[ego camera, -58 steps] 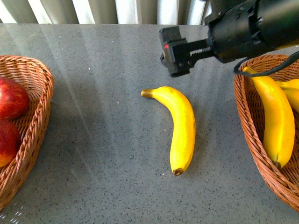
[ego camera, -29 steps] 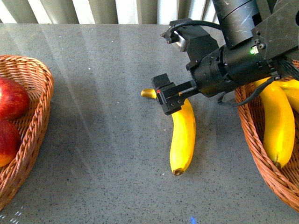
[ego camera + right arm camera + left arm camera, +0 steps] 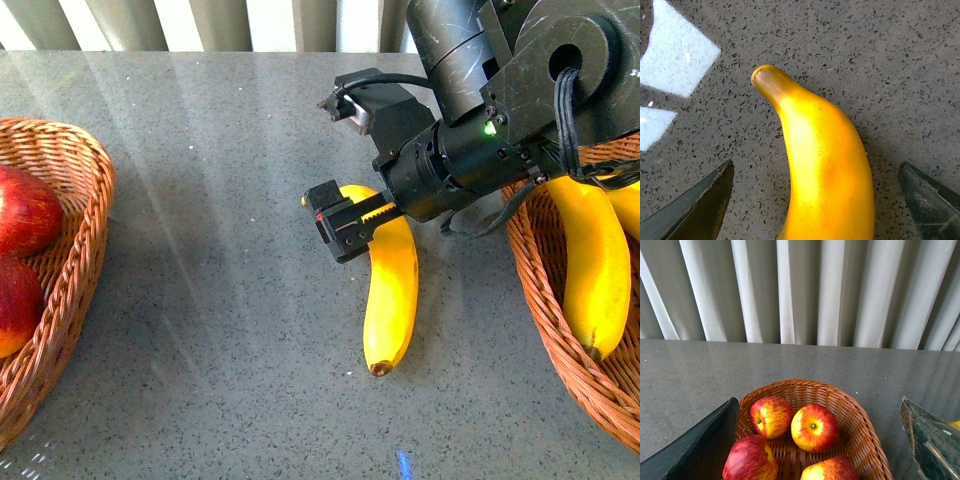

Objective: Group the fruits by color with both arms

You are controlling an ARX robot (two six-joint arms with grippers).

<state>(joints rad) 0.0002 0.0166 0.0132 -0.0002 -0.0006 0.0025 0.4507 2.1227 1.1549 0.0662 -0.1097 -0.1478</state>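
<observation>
**Left margin, front view.** A woven left basket (image 3: 95, 190) holds two red apples (image 3: 25, 210), both cut by the frame edge. The left wrist view shows four red-and-yellow apples in this basket, with a pleated curtain (image 3: 790, 290) behind the far table edge. The left gripper (image 3: 817, 440) faces the basket. Its two fingers (image 3: 705, 440) appear at opposite corners of that view, spread wide, with nothing held between them.

**Centre.** The grey speckled table (image 3: 220, 300) carries one loose banana (image 3: 392, 290). It lies flat between the two baskets and apart from both, stem end away from the robot and brown tip toward it. The right gripper (image 3: 352, 216) is low over the stem half of this banana. In the right wrist view its fingers (image 3: 695, 205) stand released, one on either side of the fruit and clear of the peel, with the stem end beyond them.

**Right margin.** A woven right basket (image 3: 530, 270) contains at least two bananas (image 3: 590, 260), partly hidden by the right arm.
</observation>
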